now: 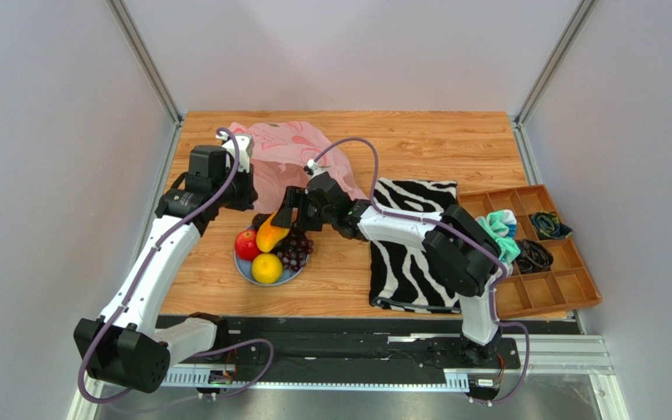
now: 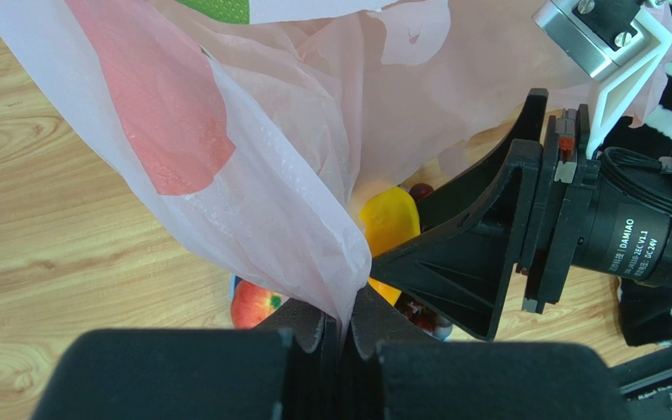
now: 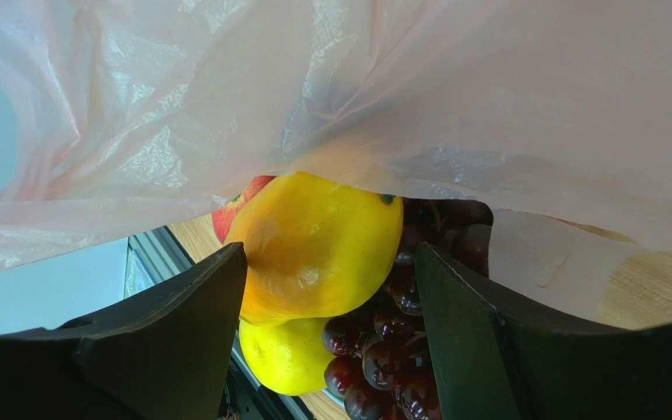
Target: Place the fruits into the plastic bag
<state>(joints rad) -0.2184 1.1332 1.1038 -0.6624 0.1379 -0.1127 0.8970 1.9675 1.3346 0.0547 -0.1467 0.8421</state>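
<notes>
The left gripper (image 2: 346,322) is pinched tight on a fold of the plastic bag (image 1: 289,157). It holds the thin pink film up off the table (image 1: 453,140) at the far left, and the rest of the bag lies crumpled on the wood behind it.

Just on the near side of that raised edge, the right gripper (image 1: 283,217) reaches in from the right. Its 2 fingers (image 3: 169,328) are spread wide on either side of the mango (image 3: 313,245). 1 finger looks to be against the skin and the other shows a sliver of gap, so I cannot tell whether the mango is truly gripped or only straddled. The mango is tilted, its upper end right at the hanging film.

Beneath it, the blue plate (image 1: 289,276) carries the other fruit:
- the red apple (image 1: 246,244) on the left
- the round citrus (image 1: 267,268) at the near side
- the grape bunch (image 1: 297,251) on the right

All the fruit I can see is on or over the plate, outside the bag. To the right lies a zebra-striped cloth (image 1: 410,254). Beyond it is a wooden compartment tray (image 1: 567,284) holding a few small items.
</notes>
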